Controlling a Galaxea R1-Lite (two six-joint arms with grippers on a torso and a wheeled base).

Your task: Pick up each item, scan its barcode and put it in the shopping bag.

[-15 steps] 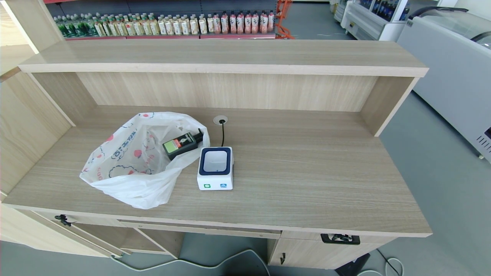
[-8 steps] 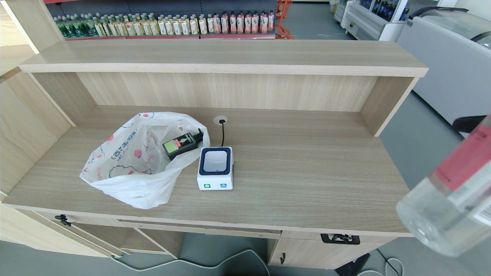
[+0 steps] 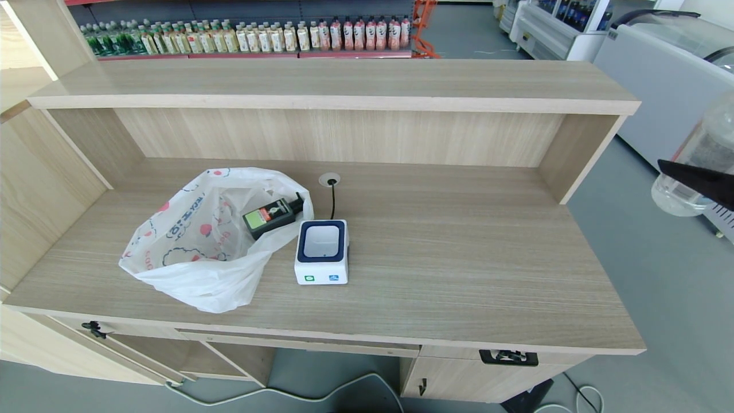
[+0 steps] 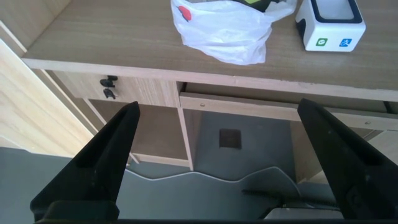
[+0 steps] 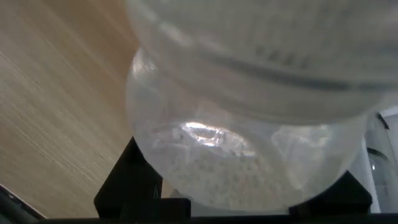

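Clear plastic bottle (image 3: 702,143), one, clamped in right gripper (image 5: 242,186), aloft well right of the one white-and-blue box scanner (image 3: 321,251). One white printed plastic shopping bag (image 3: 189,252) just left of scanner, one dark green-labelled bottle (image 3: 269,217) inside. Left gripper (image 4: 219,104) spread wide, empty, low, nearer than scanner. Pale wood counter (image 3: 459,258); drinks shelf (image 3: 246,37), chest freezers (image 3: 659,86) beyond.

Left hand (image 4: 217,109) low, fingers (image 4: 99,162) spread wide, empty. Right hand (image 3: 691,179) raised at far right, clamped on clear bottle (image 3: 702,143).
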